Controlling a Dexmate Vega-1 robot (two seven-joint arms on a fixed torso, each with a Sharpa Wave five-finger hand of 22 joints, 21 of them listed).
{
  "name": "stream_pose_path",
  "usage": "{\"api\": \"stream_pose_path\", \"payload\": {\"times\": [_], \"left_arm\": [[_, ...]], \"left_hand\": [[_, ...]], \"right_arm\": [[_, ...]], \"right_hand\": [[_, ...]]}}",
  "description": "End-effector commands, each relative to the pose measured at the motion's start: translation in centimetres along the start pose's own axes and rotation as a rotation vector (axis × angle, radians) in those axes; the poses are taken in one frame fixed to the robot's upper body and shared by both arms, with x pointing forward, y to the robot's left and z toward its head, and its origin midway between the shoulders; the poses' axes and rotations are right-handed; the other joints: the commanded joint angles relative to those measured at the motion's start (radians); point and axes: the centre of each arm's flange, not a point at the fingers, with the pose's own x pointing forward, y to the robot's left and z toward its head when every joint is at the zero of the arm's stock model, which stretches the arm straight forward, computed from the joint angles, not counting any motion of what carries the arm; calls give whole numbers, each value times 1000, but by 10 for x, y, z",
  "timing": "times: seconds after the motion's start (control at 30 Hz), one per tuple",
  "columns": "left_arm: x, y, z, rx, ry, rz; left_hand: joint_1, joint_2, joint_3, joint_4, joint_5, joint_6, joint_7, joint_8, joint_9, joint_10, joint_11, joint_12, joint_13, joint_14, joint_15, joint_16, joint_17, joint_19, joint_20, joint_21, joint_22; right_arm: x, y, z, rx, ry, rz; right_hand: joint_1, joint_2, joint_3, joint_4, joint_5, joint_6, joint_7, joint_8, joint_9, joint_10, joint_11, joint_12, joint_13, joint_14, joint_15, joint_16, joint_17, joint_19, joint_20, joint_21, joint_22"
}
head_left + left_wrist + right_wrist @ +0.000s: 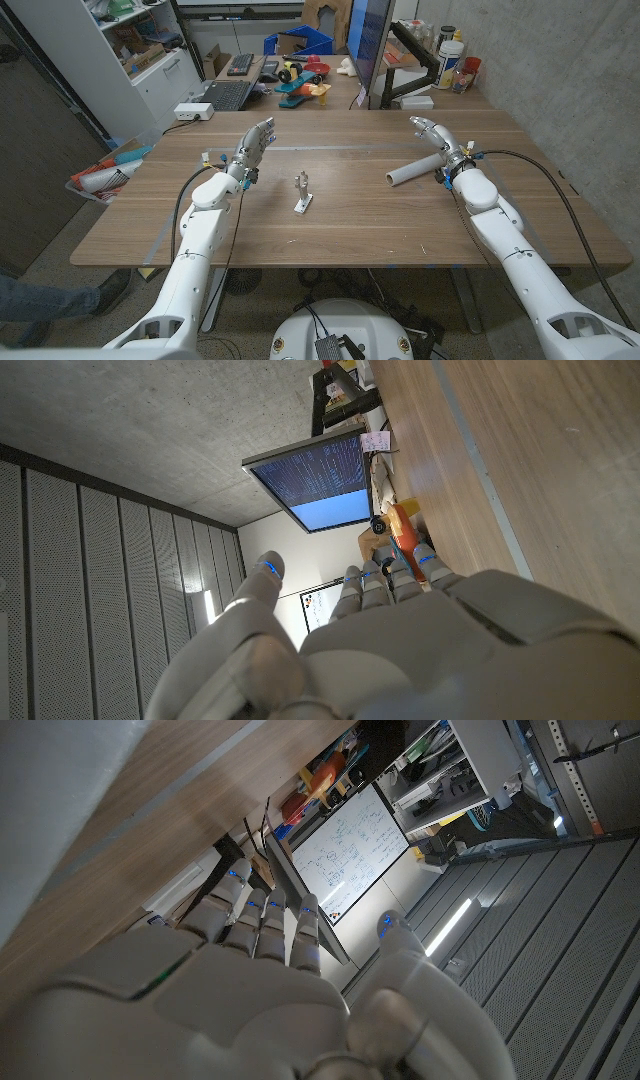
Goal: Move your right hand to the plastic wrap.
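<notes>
Grey plastic wrap (413,171) roll shows no readable label.

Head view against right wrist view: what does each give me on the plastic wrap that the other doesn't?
Head view alone: part of the plastic wrap roll lying on the wooden table, just inboard of the right hand, whose fingers are apart and hold nothing; also the left hand and a small metal bracket. Right wrist view alone: a whiteboard beyond the fingers. Both: the right hand and tabletop.
</notes>
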Motion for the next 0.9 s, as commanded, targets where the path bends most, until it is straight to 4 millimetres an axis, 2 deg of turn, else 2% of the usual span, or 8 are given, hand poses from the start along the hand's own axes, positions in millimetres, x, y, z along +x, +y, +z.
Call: {"api": "stream_pose_path", "payload": {"times": [0.03, 0.27, 0.9], "left_arm": [[0, 5, -1, -2, 0, 1], [1, 6, 0, 1, -2, 0], [-4, 11, -1, 5, 5, 8]], "left_hand": [[-2, 4, 2, -2, 9, 2, 1, 2, 3, 1, 8, 5, 1, 0, 6, 2, 4, -20, 1, -2, 5], [-3, 5, 1, -3, 9, 2, 0, 2, 3, 0, 11, 5, -1, -2, 7, 2, 3, -19, -6, -6, 5], [-4, 6, 1, -5, 10, 3, -1, 2, 3, -1, 10, 6, -4, -4, 8, 2, 3, -18, -4, -14, 5]], "right_arm": [[4, 6, 2, -88, -8, -14], [6, 7, 3, -143, -8, -20], [10, 10, 6, -279, 1, -18]], "right_hand": [[-5, 4, 2, -4, 8, -1, -9, 2, 0, 4, -5, 0, 2, 3, -6, 3, -2, 1, 5, -1, 5], [-5, 4, 2, -5, 9, -1, -11, 2, 0, 5, -8, -1, 2, 3, -7, 3, -4, 1, 4, -2, 5], [-3, 6, 4, -10, 14, -3, -20, -1, 0, 9, -14, -4, 2, 2, -11, 1, -12, -1, 4, -6, 5]]}}
